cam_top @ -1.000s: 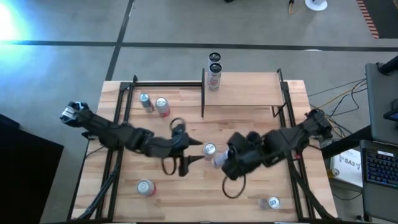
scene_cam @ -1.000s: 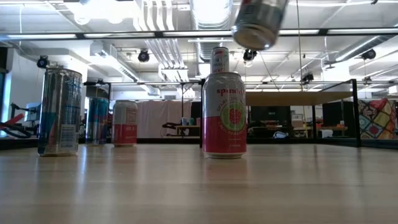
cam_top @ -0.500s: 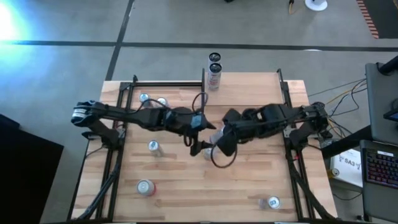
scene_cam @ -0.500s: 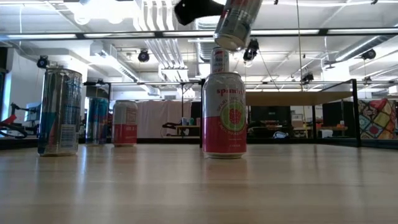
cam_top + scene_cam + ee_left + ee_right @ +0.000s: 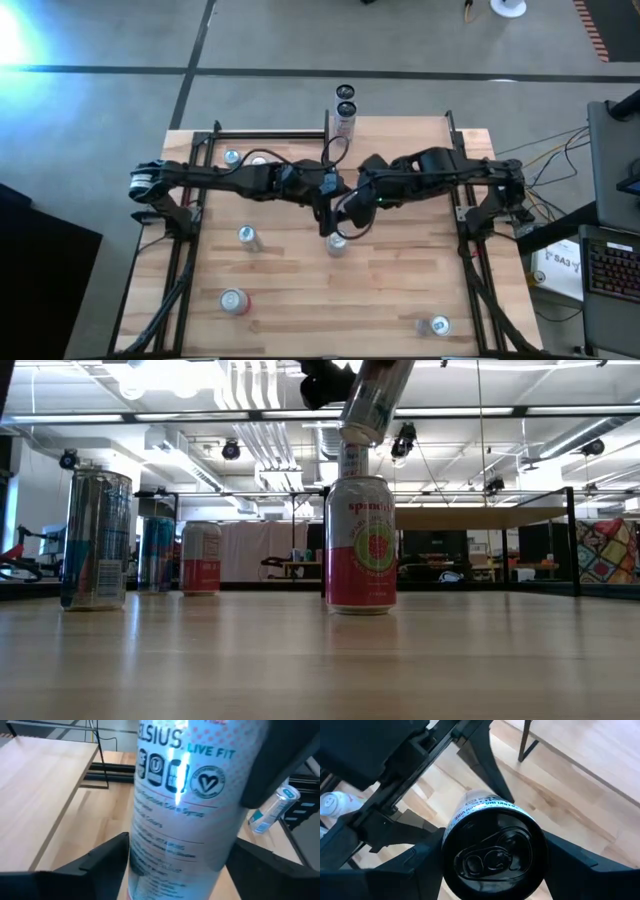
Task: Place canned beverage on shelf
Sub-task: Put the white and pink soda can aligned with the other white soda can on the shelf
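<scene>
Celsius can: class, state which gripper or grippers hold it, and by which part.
Both seem to hold the Celsius can in the air: the right gripper spans its lid end, the left gripper clasps its side wall.

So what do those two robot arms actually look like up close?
Both are dark, nearly black, built from chunky jointed segments. The left arm has a pale grey end by the table edge, and a thin black cable loops near each wrist. Each pincer has two flat, tapering black fingers.

Held can (image 5: 375, 400) top cropped (low view); small label print (image 5: 165, 827) blurred.
</scene>
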Robot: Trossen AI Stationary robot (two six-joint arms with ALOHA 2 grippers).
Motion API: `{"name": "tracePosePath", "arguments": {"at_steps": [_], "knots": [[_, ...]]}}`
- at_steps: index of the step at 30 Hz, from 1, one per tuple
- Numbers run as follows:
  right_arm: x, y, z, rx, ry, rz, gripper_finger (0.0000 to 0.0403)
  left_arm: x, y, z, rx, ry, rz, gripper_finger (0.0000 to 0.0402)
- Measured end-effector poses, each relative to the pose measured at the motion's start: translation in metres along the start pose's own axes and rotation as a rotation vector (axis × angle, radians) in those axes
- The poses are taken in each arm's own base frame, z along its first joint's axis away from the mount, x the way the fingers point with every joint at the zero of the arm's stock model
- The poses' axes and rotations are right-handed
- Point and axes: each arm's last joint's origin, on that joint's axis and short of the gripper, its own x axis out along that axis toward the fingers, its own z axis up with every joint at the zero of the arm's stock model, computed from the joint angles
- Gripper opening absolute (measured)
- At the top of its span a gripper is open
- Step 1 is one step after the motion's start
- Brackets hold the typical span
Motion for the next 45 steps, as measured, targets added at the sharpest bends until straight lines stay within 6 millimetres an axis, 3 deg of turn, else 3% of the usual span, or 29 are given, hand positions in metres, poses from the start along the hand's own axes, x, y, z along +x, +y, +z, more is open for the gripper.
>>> {"name": "tracePosePath", "arguments": {"at_steps": [8,13,17,21,25,30,34,45], "knots": [[0.002,-0.003,0.005,-0.014,-0.019,-0.018,0.0277,0.002,0.01,-0.002,-0.008,-0.017,-0.009,0.0213],[-0.002,-0.006,0.01,-0.022,-0.094,-0.053,0.0308,0.003,0.022,-0.001,-0.026,-0.052,0.003,0.0217],[-0.018,-0.011,0.015,-0.005,-0.212,-0.074,0.0312,0.002,0.037,-0.001,-0.042,-0.057,0.035,0.0222],[-0.04,-0.019,0.018,0.028,-0.314,-0.078,0.031,-0.002,0.059,-0.01,-0.054,-0.042,0.062,0.0222],[-0.049,-0.023,0.016,0.058,-0.372,-0.09,0.031,-0.016,0.088,-0.017,-0.068,-0.13,0.039,0.0223],[-0.048,-0.021,0.014,0.059,-0.406,-0.114,0.0305,-0.032,0.123,-0.032,-0.059,-0.288,0.021,0.0223],[-0.04,-0.017,0.016,0.059,-0.411,-0.142,0.0301,-0.037,0.141,-0.042,-0.005,-0.315,0.063,0.0223],[-0.032,-0.014,0.018,0.118,-0.414,-0.147,0.0297,-0.017,0.15,-0.058,0.017,-0.337,0.015,0.0223]]}}
